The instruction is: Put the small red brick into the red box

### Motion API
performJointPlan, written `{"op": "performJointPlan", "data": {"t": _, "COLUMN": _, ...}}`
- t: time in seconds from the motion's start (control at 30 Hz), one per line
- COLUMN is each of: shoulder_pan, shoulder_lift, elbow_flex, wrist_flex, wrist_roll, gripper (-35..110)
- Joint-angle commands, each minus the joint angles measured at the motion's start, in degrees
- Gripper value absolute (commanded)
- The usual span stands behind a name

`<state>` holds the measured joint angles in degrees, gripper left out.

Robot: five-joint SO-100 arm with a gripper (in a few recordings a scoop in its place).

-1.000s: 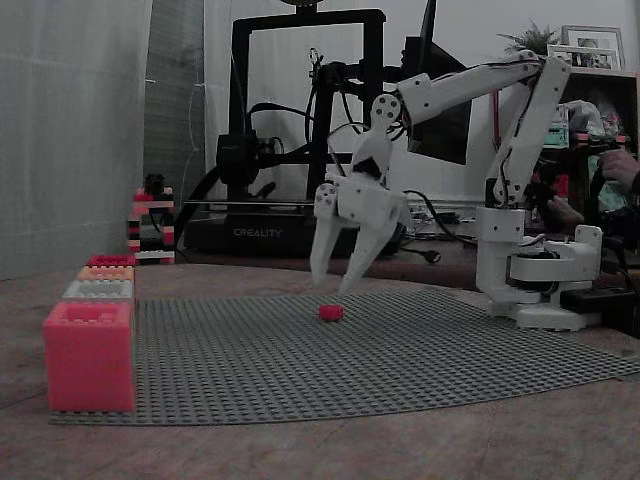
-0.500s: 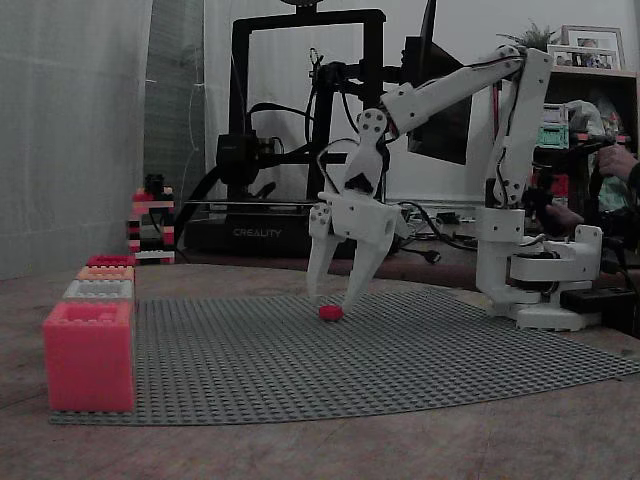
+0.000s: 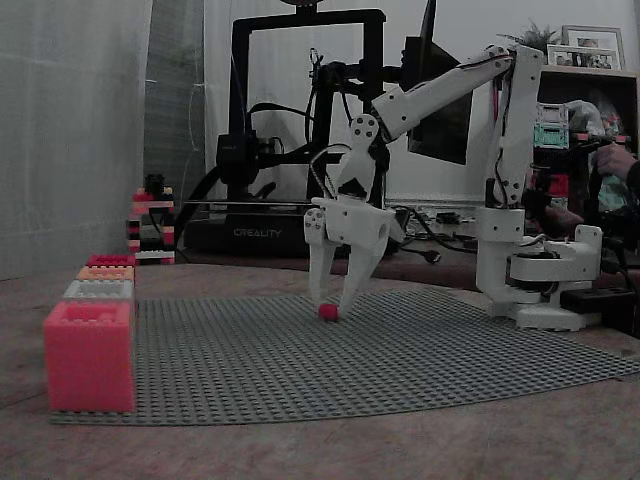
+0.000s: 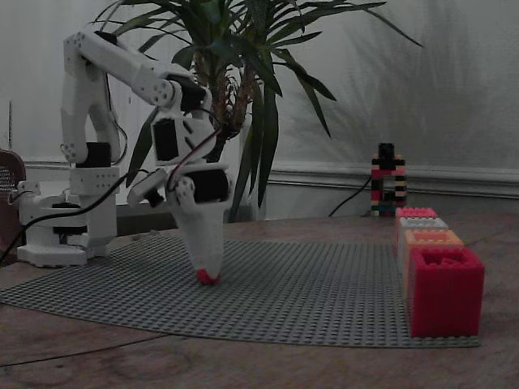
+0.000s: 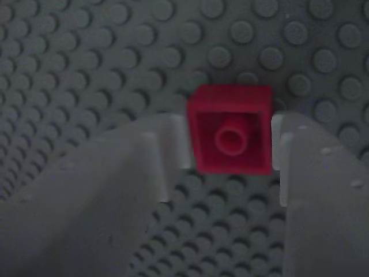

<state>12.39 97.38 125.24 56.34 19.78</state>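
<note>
Wrist view gives the deciding relation: the small red brick sits squarely between the two fingers, one pale fingertip just beside its left face and the other just beside its right face, with only slivers of grey studded baseplate between plastic and pad. The brick looks square from above with its hollow underside up, so it has no long axis to line up with, and the jaws stand at right angles to its side faces. Whether the pads already press on it cannot be told; the hand is narrow, roughly brick-wide, and lowered to the plate around the brick. In a fixed view the row of boxes stands at the far left edge of the baseplate, the pink-coral box nearest the camera and the red box at the far end of the row, well apart from the hand. My judgement: closing fully comes next, then a lift and a long carry leftward.
</note>
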Motion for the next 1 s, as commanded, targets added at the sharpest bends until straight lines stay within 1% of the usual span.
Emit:
{"op": "performJointPlan", "data": {"t": 0.0, "shoulder_pan": 0.88, "shoulder_lift": 1.05, "elbow_flex": -2.37, "wrist_flex": -0.18, "wrist_roll": 0.79, "gripper": 4}}
{"op": "performJointPlan", "data": {"t": 0.17, "shoulder_pan": 0.88, "shoulder_lift": 1.14, "elbow_flex": -3.87, "wrist_flex": -0.26, "wrist_roll": 0.79, "gripper": 1}}
{"op": "performJointPlan", "data": {"t": 0.3, "shoulder_pan": 0.97, "shoulder_lift": -0.18, "elbow_flex": -10.37, "wrist_flex": -0.97, "wrist_roll": -0.7, "gripper": 0}}
{"op": "performJointPlan", "data": {"t": 0.53, "shoulder_pan": 2.11, "shoulder_lift": -8.7, "elbow_flex": -34.54, "wrist_flex": -2.29, "wrist_roll": -9.32, "gripper": 0}}
{"op": "performJointPlan", "data": {"t": 0.73, "shoulder_pan": 3.08, "shoulder_lift": -23.29, "elbow_flex": -57.83, "wrist_flex": -6.77, "wrist_roll": -17.14, "gripper": 0}}
{"op": "performJointPlan", "data": {"t": 0.83, "shoulder_pan": 3.25, "shoulder_lift": -30.59, "elbow_flex": -67.24, "wrist_flex": -6.59, "wrist_roll": -18.81, "gripper": 0}}
{"op": "performJointPlan", "data": {"t": 0.97, "shoulder_pan": 4.39, "shoulder_lift": -38.41, "elbow_flex": -76.82, "wrist_flex": -6.24, "wrist_roll": -18.63, "gripper": 0}}
